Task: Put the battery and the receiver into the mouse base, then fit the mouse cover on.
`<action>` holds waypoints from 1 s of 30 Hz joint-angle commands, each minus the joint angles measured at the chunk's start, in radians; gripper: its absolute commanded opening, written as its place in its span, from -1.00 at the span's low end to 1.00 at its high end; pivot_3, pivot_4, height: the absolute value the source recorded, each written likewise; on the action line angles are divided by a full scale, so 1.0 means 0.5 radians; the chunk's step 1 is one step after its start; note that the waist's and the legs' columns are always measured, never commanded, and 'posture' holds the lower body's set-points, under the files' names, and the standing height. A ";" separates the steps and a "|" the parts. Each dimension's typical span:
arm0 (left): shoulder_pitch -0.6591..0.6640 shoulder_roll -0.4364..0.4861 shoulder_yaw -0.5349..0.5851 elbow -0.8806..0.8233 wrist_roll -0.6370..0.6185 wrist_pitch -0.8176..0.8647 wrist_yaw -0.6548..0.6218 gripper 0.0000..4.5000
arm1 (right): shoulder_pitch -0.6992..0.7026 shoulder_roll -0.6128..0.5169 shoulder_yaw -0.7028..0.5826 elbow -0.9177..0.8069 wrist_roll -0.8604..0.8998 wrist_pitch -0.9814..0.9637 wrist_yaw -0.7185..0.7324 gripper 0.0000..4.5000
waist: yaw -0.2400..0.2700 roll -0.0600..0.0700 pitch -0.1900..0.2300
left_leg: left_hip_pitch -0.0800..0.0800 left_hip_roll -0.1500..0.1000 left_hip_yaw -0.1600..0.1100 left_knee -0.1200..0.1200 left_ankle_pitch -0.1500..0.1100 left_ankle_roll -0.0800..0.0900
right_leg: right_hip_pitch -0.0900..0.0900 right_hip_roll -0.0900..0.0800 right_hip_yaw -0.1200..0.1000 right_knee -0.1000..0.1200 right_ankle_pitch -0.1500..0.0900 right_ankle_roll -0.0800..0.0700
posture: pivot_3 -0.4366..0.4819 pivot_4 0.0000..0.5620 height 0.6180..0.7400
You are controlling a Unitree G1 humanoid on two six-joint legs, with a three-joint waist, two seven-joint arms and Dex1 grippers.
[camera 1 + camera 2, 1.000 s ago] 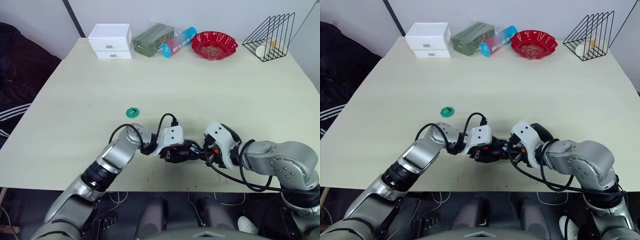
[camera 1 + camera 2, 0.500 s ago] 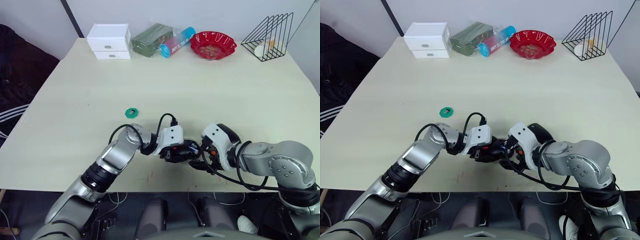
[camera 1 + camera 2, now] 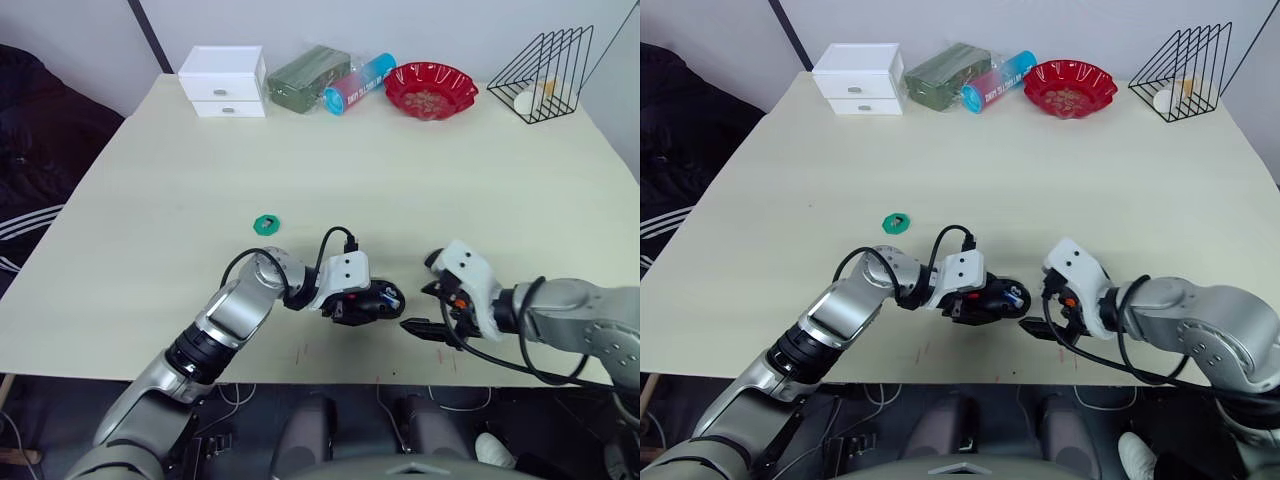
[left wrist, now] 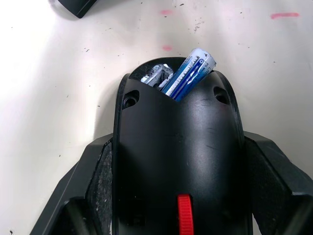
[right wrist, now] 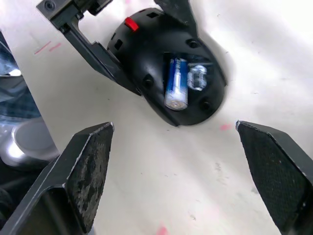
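The black mouse base [image 3: 368, 300] with its red wheel [image 4: 185, 220] lies on the table near the front edge. My left gripper [image 3: 362, 303] is shut on it, one finger on each side. In its open compartment a blue battery [image 5: 176, 83] lies beside the silver receiver [image 5: 197, 78]. The battery's end pokes past the base's rim [image 4: 195, 61]. My right gripper [image 3: 428, 310] stands a short way to the right of the base, open, with nothing between its fingers [image 5: 90, 166]. The mouse cover is mostly hidden behind my right gripper.
A small green ring [image 3: 265, 224] lies on the table behind the left arm. Along the far edge stand a white drawer box [image 3: 222, 80], a green packet [image 3: 307, 78], a blue and pink tube [image 3: 358, 83], a red bowl [image 3: 430, 90] and a wire rack [image 3: 545, 72].
My right gripper has opened and drawn back to the right, away from the mouse base. The left gripper and the base have stayed in place.
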 commanded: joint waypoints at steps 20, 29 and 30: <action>0.014 0.000 -0.064 0.029 0.050 0.047 0.009 0.31 | 0.505 0.287 0.166 0.691 -0.808 -1.993 0.946 -0.99 | 0.016 0.000 0.001 | 0.002 0.001 0.002 0.000 0.000 0.000 | 0.000 0.004 0.001 0.001 0.000 0.000 | -0.05 -0.47 1.00; 0.002 0.000 -0.065 0.038 0.053 0.046 0.005 0.31 | 0.500 0.412 0.242 0.891 -0.927 -2.208 1.025 -0.99 | 0.017 0.000 0.001 | 0.003 0.001 0.003 0.000 0.000 0.000 | 0.000 0.004 0.002 0.002 0.000 0.000 | -0.05 -0.47 1.00; 0.002 0.001 -0.065 0.036 0.053 0.047 0.005 0.31 | 0.499 0.428 0.239 0.901 -0.928 -2.210 1.016 -0.99 | 0.018 0.000 0.001 | 0.004 0.001 0.003 0.000 0.000 0.000 | 0.001 0.004 0.002 0.003 0.000 0.000 | -0.05 -0.47 1.00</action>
